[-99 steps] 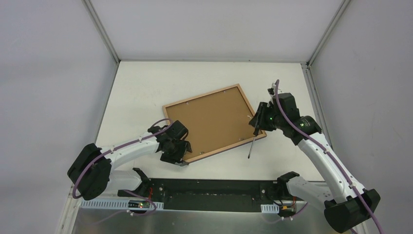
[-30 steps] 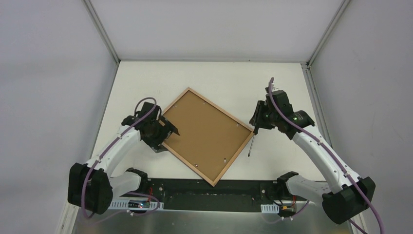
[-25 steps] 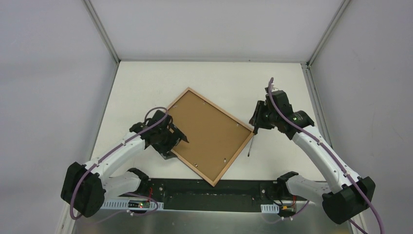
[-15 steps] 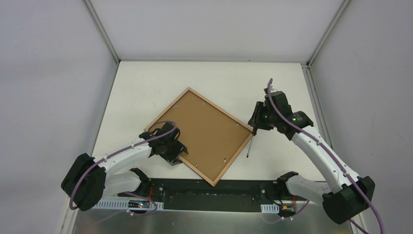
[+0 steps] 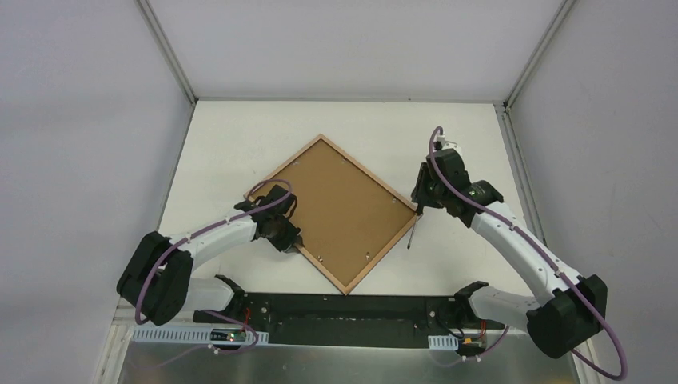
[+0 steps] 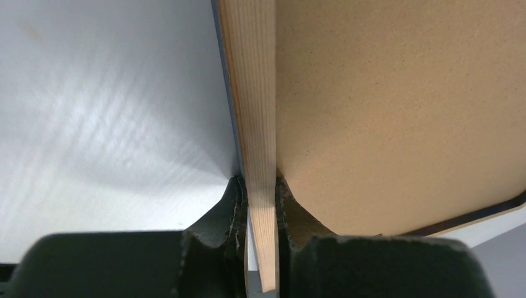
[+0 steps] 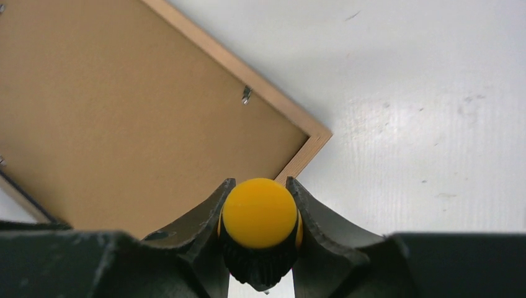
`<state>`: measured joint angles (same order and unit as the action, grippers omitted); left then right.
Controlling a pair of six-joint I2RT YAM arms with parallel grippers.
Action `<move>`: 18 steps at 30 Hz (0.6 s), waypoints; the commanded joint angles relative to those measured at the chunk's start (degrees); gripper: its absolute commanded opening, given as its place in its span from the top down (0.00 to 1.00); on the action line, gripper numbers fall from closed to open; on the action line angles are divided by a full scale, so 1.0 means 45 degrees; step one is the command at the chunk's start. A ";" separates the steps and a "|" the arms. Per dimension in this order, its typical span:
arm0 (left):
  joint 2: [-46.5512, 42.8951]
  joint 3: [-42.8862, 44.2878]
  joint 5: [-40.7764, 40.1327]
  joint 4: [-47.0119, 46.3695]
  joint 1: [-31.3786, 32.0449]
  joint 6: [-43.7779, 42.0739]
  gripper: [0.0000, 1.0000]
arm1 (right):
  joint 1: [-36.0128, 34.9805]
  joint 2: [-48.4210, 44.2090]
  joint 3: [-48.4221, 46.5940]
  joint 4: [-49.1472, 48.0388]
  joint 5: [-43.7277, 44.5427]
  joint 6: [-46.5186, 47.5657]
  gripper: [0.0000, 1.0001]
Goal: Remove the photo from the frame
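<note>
The frame (image 5: pixel 336 210) lies back side up on the white table, turned like a diamond, with a light wood rim and a brown fibreboard panel (image 6: pixel 397 105). My left gripper (image 5: pixel 286 237) is shut on the frame's lower-left rim (image 6: pixel 257 124); the rim runs between my fingers (image 6: pixel 231 205). My right gripper (image 5: pixel 422 202) is shut on a screwdriver with a yellow-capped handle (image 7: pixel 259 214); its shaft (image 5: pixel 412 232) points down beside the frame's right corner (image 7: pixel 313 139). A small metal tab (image 7: pixel 247 94) sits on the rim near that corner. The photo is hidden under the panel.
The white table (image 5: pixel 240 152) is bordered by grey walls at the left, back and right. A black rail (image 5: pixel 344 308) with the arm bases runs along the near edge. Small metal tabs (image 5: pixel 369 254) dot the frame's lower-right rim.
The frame has turned from nearly flat to a diamond pose and shifted slightly away from me. My left gripper slid along the lower-left rim. The right gripper with the screwdriver stayed near the right corner.
</note>
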<state>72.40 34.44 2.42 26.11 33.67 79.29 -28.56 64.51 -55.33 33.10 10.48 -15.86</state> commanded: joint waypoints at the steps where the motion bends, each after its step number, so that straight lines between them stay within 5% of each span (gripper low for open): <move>1: 0.0803 0.0966 -0.0559 0.0532 -0.1323 -0.3630 1.00 | -0.0024 0.0645 -0.0562 -0.1509 0.2537 0.0551 1.00; 9: 0.3635 0.3447 0.0194 0.1931 -0.2579 -0.8562 1.00 | -0.0026 0.2581 -0.1352 -0.4028 0.2620 0.1873 1.00; 18: 0.4282 0.3697 0.0215 0.2226 -0.2639 -0.8836 1.00 | -0.0451 0.5273 -0.3221 -0.5327 0.4596 0.2406 1.00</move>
<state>89.93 50.98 5.52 31.27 21.63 46.28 -29.06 85.47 -65.08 15.18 23.14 -7.64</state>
